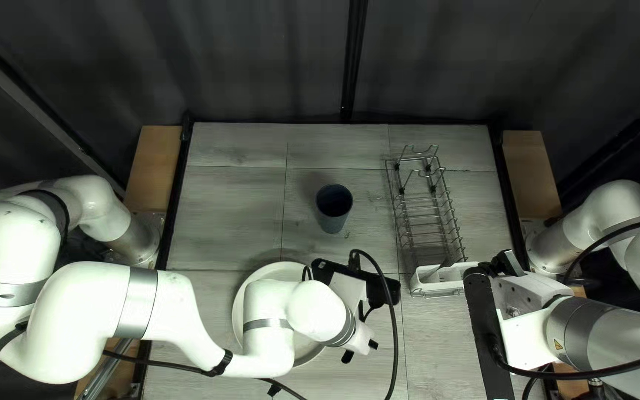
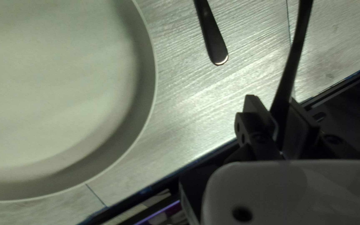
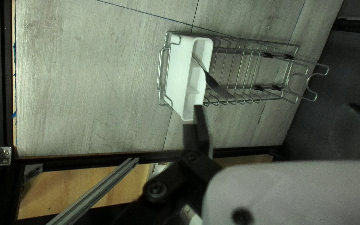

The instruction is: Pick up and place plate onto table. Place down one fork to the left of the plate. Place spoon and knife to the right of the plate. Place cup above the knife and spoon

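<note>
Your left arm (image 1: pixel 87 300) reached in low from the left side, its elbow bent outside the table (image 1: pixel 220 215) and its wrist folded over the plate (image 1: pixel 283 272), so you saw only part of the rim from above. The left gripper (image 1: pixel 361 350) pointed down just right of the plate, closed around a slim dark piece of cutlery (image 2: pixel 294 62); from that blurred length, you couldn't fairly say whether it was spoon, knife or fork. Between that and the plate, a second dark handle (image 2: pixel 214 39) lay on the table, apart from the rim. Your right arm (image 1: pixel 616 337) came in from the right, with the right gripper (image 1: pixel 504 267) beside the cutlery holder (image 1: pixel 446 280), its fingers spread wide around nothing. A fork (image 3: pixel 216 85) leaned in the white holder, tines sticking out over the wire rack (image 1: pixel 425 215). The dark cup (image 1: pixel 332 211) stood upright near the middle, beyond the plate and left of the rack. Under it all you had pale, wood-grained boards crossed by thin seams, with black rails (image 1: pixel 174 204) along the sides, light wooden planks (image 1: pixel 533 178) outside them, and a dark curtain (image 1: pixel 261 59) hanging behind the far edge.
</note>
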`<state>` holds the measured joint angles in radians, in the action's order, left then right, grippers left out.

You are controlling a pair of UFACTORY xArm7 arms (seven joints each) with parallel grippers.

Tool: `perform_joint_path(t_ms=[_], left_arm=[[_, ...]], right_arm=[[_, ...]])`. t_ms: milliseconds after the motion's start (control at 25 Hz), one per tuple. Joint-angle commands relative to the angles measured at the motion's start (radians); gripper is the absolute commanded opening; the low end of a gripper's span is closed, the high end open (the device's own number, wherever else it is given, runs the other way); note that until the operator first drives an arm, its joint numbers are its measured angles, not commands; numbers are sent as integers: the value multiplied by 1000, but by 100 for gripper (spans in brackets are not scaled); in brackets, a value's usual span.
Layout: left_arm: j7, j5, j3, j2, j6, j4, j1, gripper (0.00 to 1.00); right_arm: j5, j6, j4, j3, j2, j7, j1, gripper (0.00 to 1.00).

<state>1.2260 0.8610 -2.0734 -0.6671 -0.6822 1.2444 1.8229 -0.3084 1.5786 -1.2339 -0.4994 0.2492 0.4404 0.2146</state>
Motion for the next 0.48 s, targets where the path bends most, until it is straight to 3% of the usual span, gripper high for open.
perform_joint_path(t_ms=[40, 480], left_arm=[[9, 34, -23, -18, 4, 3, 36, 0], [130, 30, -50, -111, -139, 143, 161, 0]], right_arm=[[0, 0, 0, 0, 0, 0, 0, 100], [0, 0, 0, 0, 0, 0, 0, 100]])
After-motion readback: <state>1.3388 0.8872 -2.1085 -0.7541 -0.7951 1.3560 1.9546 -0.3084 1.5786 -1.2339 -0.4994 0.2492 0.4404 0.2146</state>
